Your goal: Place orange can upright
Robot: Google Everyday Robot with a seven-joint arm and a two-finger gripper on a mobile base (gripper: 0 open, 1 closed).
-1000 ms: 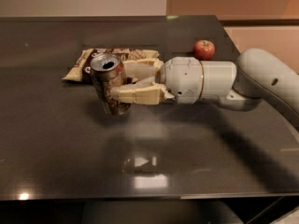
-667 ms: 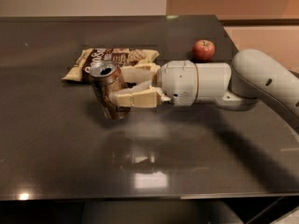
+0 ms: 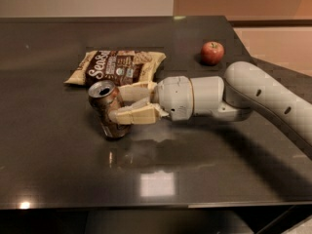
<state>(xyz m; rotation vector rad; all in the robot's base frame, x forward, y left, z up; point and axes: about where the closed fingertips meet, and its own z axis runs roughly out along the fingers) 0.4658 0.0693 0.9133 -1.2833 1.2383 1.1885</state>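
Observation:
The orange can (image 3: 107, 108), brownish-orange with a silver top, stands nearly upright, tilted a little to the left, with its base on or just above the dark table (image 3: 58, 169). My gripper (image 3: 122, 104) reaches in from the right and is shut on the can, with one tan finger (image 3: 134, 115) in front of it and the other (image 3: 136, 88) behind. The white arm (image 3: 253, 96) stretches away to the right.
A brown-and-tan snack bag (image 3: 117, 67) lies flat just behind the can and gripper. A red apple (image 3: 212, 52) sits at the back right, near the table's right edge. The table's front edge runs along the bottom.
The gripper and the can have shifted slightly left and down toward the table. The can stays held and stands a little more upright. The bag and apple have not moved.

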